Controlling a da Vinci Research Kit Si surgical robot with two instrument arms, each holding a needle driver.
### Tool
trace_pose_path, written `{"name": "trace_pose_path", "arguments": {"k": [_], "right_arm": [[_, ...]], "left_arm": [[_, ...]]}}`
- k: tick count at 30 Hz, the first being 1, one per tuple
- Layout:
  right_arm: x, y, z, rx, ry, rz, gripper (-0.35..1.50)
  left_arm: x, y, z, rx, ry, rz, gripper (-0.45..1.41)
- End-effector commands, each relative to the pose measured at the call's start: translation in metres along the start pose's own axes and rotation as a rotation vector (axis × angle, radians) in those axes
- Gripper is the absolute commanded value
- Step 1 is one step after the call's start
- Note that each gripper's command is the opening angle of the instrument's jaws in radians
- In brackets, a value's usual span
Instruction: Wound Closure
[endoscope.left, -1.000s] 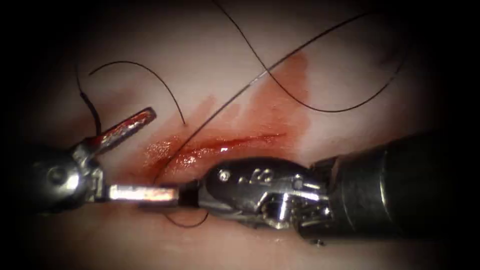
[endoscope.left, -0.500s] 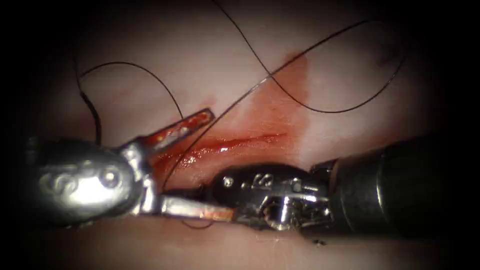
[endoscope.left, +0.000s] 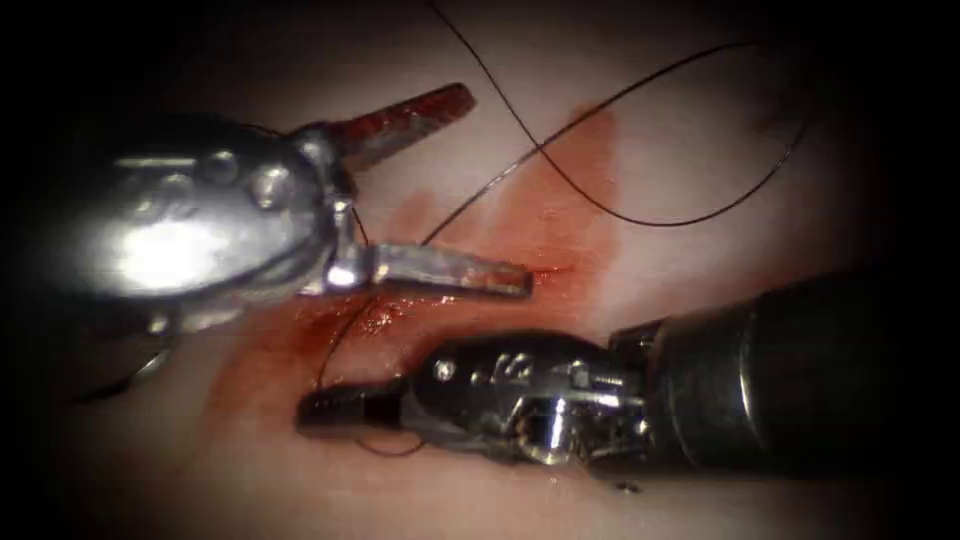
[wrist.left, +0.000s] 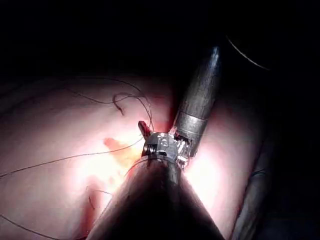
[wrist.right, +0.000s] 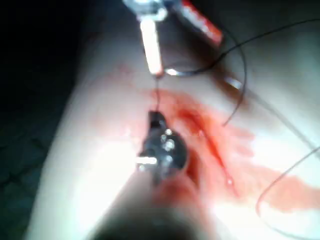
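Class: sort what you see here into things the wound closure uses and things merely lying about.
In use:
silver left tool, jaws open, holding nothing
dark right tool, jaws shut, seemingly on the thin black thread
pale tissue with its red cut

Lying about:
smeared red fluid

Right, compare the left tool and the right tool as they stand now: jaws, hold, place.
The left tool has its jaws spread wide and holds nothing; the right tool has its jaws shut, with thread running close by them. The left tool sits over the cut and the red fluid; the right tool lies below the cut. Only the left tool is stained red.
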Motion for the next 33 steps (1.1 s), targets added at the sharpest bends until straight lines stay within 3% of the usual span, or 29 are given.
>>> {"name": "trace_pose_path", "arguments": {"k": [1,3,5,16,18,25,33], "right_arm": [[-0.0004,-0.0002,0.0009,0.002,0.0,0.0,-0.35],[-0.0004,-0.0002,0.0009,0.005,-0.001,-0.001,-0.35],[-0.0005,-0.0002,0.001,0.007,-0.005,-0.001,-0.35],[-0.0007,-0.0005,0.0015,0.023,-0.012,-0.007,-0.35],[-0.0007,-0.0006,0.0016,0.024,-0.012,-0.007,-0.35],[-0.0007,-0.0006,0.0016,0.029,-0.017,-0.009,-0.35],[-0.0007,-0.0008,0.0017,0.032,-0.018,-0.01,-0.35]], "left_arm": [[0.0004,0.0002,0.0018,0.004,-0.01,-0.006,0.69],[0.0007,0.0004,0.0026,0.004,-0.045,-0.005,0.69],[0.001,0.0007,0.0036,-0.007,-0.141,-0.016,0.72],[0.0015,-0.0007,0.0055,0.014,-0.286,-0.037,0.74],[0.0015,-0.0007,0.0057,0.015,-0.29,-0.037,0.72],[0.002,-0.0011,0.0074,0.004,-0.303,-0.045,0.32],[0.002,-0.0023,0.008,0.007,-0.303,-0.047,0.39]]}}
